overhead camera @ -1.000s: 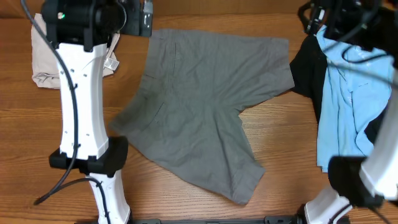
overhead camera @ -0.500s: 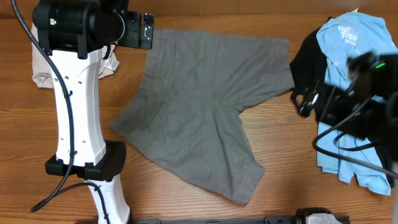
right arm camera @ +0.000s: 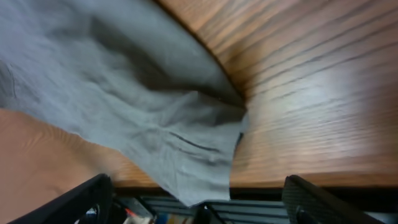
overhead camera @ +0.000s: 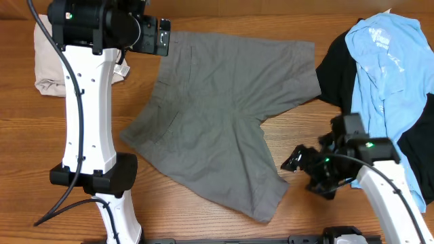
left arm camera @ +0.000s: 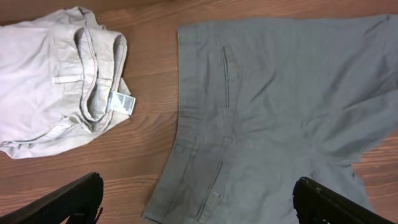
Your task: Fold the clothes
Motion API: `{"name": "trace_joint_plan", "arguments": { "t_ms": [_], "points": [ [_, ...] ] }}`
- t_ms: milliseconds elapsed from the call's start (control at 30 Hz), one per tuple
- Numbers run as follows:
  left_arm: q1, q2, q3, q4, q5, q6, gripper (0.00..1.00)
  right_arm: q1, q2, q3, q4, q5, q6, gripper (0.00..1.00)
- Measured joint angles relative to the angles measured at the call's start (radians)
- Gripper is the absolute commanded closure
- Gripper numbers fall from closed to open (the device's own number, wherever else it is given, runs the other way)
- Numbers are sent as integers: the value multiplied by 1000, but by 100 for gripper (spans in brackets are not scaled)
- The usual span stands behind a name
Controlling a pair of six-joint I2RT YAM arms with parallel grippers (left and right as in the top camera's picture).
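At the table's (overhead camera: 20, 169) far-left corner sits one pair of beige shorts (left arm camera: 50, 81), bunched into a compact bundle that I'd judge already dealt with. Just right of it my left gripper (left arm camera: 196, 200) hangs over the waistband end of the grey shorts (overhead camera: 224, 115), jaws spread as wide as they go and nothing between them. The grey shorts lie spread flat in the middle of the table, waistband toward the far-left, one leg pointing to the far-right and the other running down to the near edge. By that near leg's hem is my right gripper (overhead camera: 295, 163) — from its wrist camera the fingers stand well apart with the crumpled hem below them, and I see no cloth pinched. Beyond it, along the right edge, one black garment (overhead camera: 336, 74) lies heaped with one light-blue T-shirt (overhead camera: 386, 68) draped over it. My read: I'm on the approach for the first fold of the grey pair. Next I'd need both grippers down onto cloth edges — left at the waistband, right at the hem — closing only once fabric sits between the fingers. Count: two pairs of shorts, one T-shirt, one black piece.
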Motion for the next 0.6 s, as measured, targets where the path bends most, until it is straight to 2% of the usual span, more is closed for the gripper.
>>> {"name": "trace_joint_plan", "arguments": {
  "t_ms": [267,367,533,600],
  "points": [
    [0,0,-70,21,0,0,0,17,-4,-183,252,-115,39,14],
    [0,0,-70,22,0,0,0,17,-3,-220,265,-122,50,16],
    [0,0,-70,23,0,0,0,17,-3,-261,303,-128,66,30],
    [0,0,-71,23,0,0,0,17,-3,-277,333,-132,77,39]
  ]
}}
